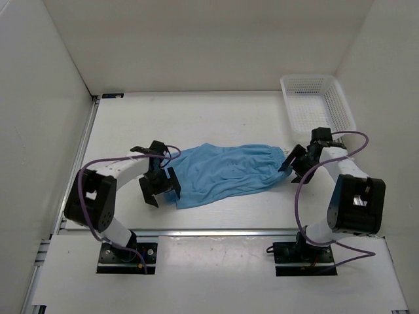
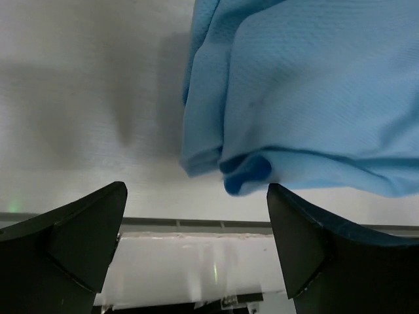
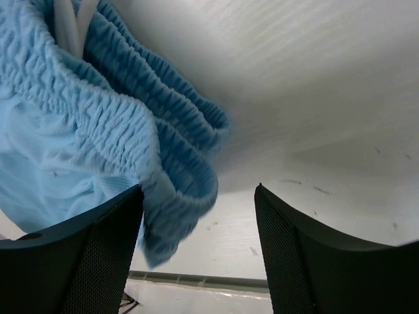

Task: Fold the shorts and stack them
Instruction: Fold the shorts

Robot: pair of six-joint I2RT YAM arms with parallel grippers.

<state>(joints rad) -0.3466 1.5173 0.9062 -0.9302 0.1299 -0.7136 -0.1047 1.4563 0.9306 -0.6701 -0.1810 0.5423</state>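
Observation:
The light blue shorts lie flat across the middle of the table, leg hems at the left and gathered waistband at the right. My left gripper is open at the leg-hem end; in the left wrist view the hem corner lies just ahead of the gap between the fingers. My right gripper is open at the waistband end; in the right wrist view the waistband with its white drawstring hangs by the left finger, with nothing gripped.
A white mesh basket stands at the back right, just beyond my right arm. White walls close in the table on the left, back and right. A metal rail runs along the near edge.

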